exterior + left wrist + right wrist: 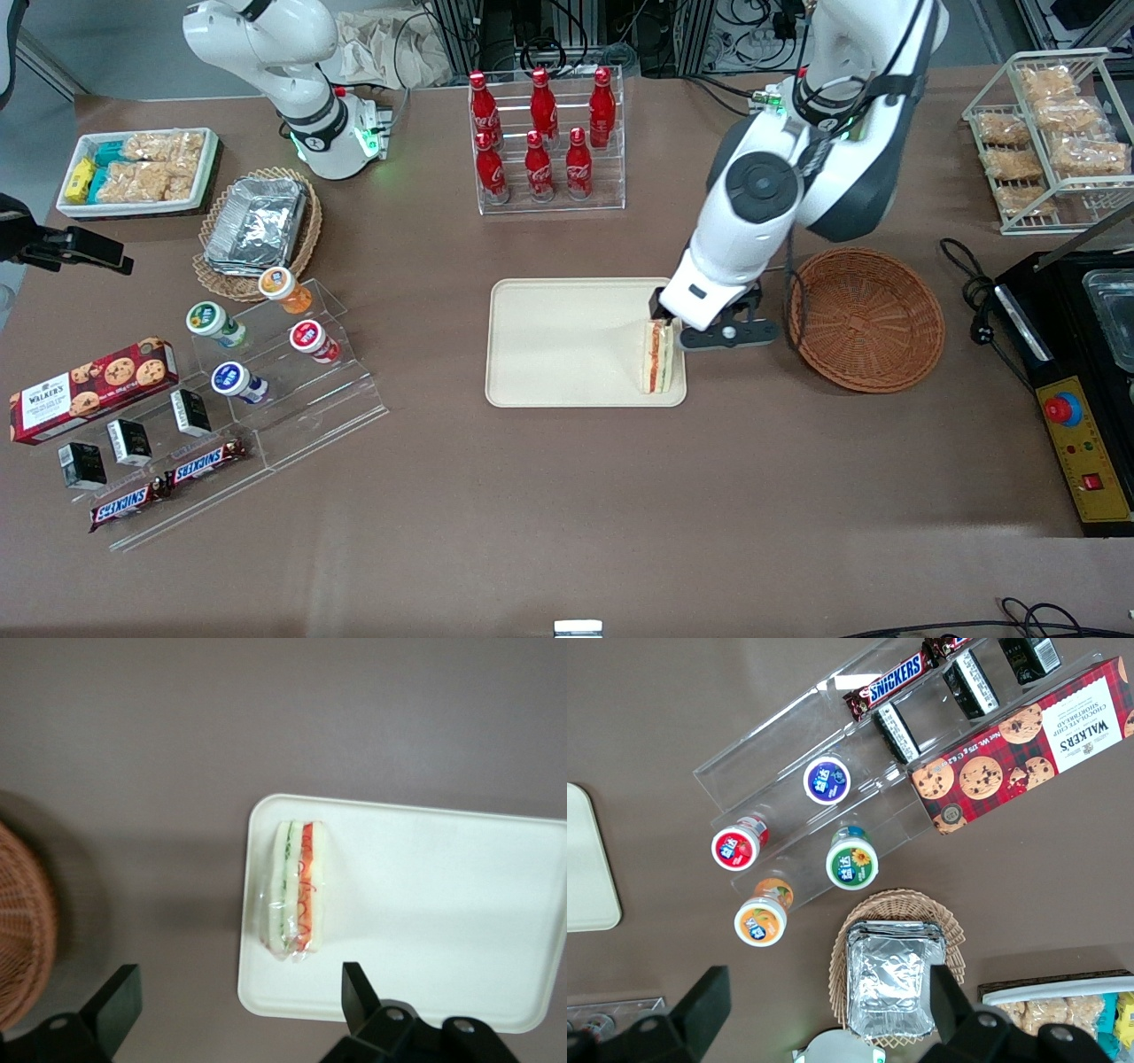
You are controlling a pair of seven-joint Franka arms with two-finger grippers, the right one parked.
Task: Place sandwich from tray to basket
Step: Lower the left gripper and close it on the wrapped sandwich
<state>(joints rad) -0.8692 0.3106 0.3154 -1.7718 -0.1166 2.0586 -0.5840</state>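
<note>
The brown table (567,496) was the largest thing I could see, and the white left arm (762,190) reached over it. At the working arm's end stood a black machine (1085,337) with a yellow panel, nearer to the front camera than the wire rack (1032,226) of bagged breads. Toward the parked arm's end there was a clear stepped stand (292,399). The pale tray (567,341) lay flat between this stand and the round woven basket (868,319). Farther from the front camera than the tray, red bottles (543,115) stood on a clear shelf (554,206). The left gripper (709,321) hung above the tray's end beside the basket, and its fingers (120,1005) were spread wide apart. The sandwich (657,359), wrapped in clear film, rested on the tray near the edge toward the basket.
</note>
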